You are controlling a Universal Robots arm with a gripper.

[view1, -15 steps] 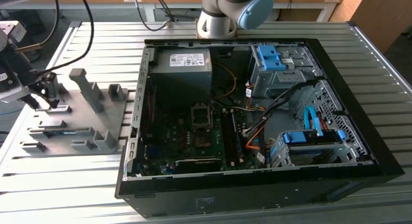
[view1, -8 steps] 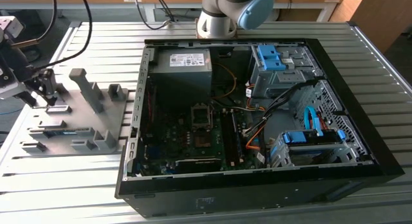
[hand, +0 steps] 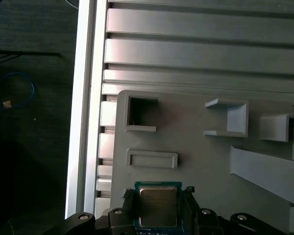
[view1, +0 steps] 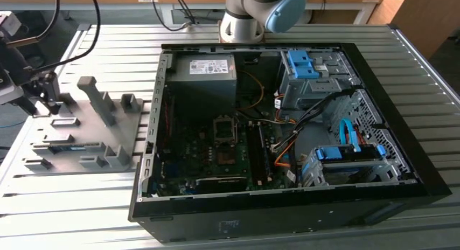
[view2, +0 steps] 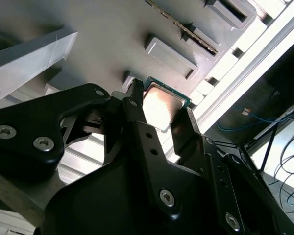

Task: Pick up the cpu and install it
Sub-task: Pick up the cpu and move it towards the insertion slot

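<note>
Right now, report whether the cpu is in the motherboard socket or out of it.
Out. The gripper holds the cpu by its edges over the grey parts tray, outside the computer case.

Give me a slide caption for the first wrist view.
Gripper jaws closed on the cpu over the grey tray.

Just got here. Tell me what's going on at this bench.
A robot arm is working at the grey parts tray, which lies on the slatted table, at the exterior view's left of the open computer case. Its gripper is raised above the tray and closed on the cpu. In both wrist views the fingers sit against two opposite edges of the chip. The chip is lifted off the tray.
</note>
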